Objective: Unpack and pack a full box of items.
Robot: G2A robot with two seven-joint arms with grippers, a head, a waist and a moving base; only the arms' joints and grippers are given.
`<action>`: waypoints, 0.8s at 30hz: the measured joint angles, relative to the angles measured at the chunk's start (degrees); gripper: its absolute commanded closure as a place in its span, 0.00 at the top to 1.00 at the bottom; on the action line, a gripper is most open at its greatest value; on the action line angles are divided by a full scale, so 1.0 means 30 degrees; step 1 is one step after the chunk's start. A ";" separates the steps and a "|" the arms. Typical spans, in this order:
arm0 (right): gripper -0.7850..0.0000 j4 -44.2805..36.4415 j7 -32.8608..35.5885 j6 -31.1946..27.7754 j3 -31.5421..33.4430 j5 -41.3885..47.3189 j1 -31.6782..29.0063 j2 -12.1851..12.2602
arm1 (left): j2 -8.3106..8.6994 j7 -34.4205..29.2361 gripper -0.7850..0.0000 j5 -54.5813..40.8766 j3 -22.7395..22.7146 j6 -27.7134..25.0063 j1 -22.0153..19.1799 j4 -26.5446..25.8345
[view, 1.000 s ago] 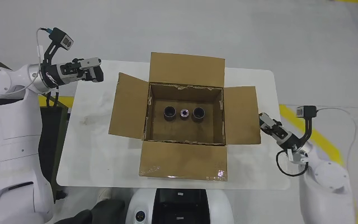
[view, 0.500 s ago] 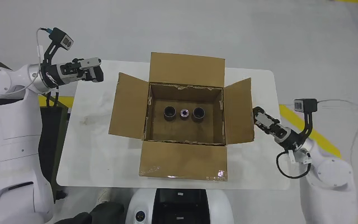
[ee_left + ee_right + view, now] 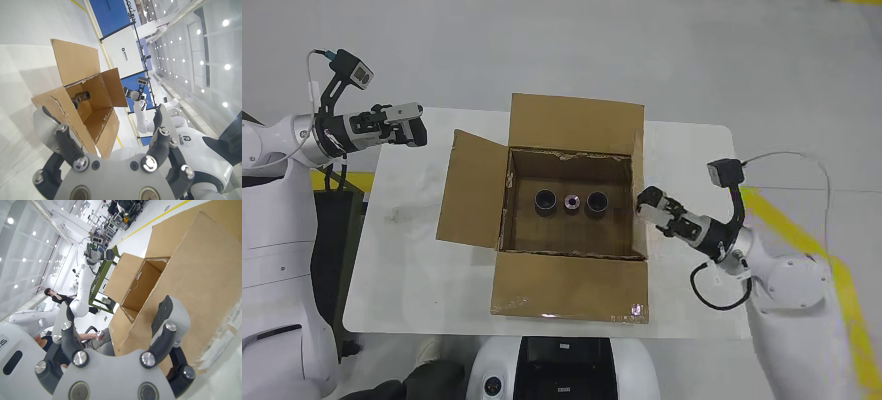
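An open cardboard box [image 3: 567, 285] stands in the middle of the white table [image 3: 407, 260]. On its floor lie two dark metal cylinders [image 3: 545, 202] [image 3: 596, 202] with a small ring [image 3: 571, 202] between them. My right gripper [image 3: 647, 204] is open at the box's right side, against the right flap [image 3: 189, 275], which stands upright. In the right wrist view the flap's edge runs between the fingers of the gripper [image 3: 116, 303]. My left gripper [image 3: 412, 126] hangs open and empty over the table's back left corner, well away from the box [image 3: 85, 113].
The box's left flap [image 3: 470, 190], back flap [image 3: 577, 120] and front flap lie spread outward. Bare table surface shows to the left of the box and to the right of it [image 3: 712, 290]. A yellow floor line [image 3: 802, 250] runs past the table's right edge.
My right arm has swung left from the table's right edge to the box, and the right flap has risen from lying flat to standing upright. The left arm has not moved.
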 measured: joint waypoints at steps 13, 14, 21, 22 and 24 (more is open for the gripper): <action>1.00 0.1467 -0.0883 0.1530 -0.4081 -0.2899 0.1787 -0.0082 | 0.0000 0.0000 1.00 0.0000 0.0000 0.0000 0.0000 0.0000; 1.00 0.1523 -0.0984 0.1617 -0.4246 -0.3085 0.1831 -0.0074 | 0.0000 0.0000 1.00 0.0000 0.0000 0.0000 0.0000 0.0000; 1.00 0.1947 -0.1513 0.1982 -0.4864 -0.3528 0.1891 -0.0015 | 0.0000 0.0000 1.00 0.0000 0.0000 0.0000 0.0000 0.0000; 1.00 0.1999 -0.1580 0.2041 -0.4881 -0.3591 0.1870 0.0000 | 0.0000 0.0000 1.00 0.0000 0.0000 0.0000 0.0000 0.0000; 1.00 0.2075 -0.1715 0.2200 -0.4899 -0.3741 0.1819 0.0040 | 0.0000 0.0000 1.00 0.0000 0.0000 0.0000 0.0000 0.0000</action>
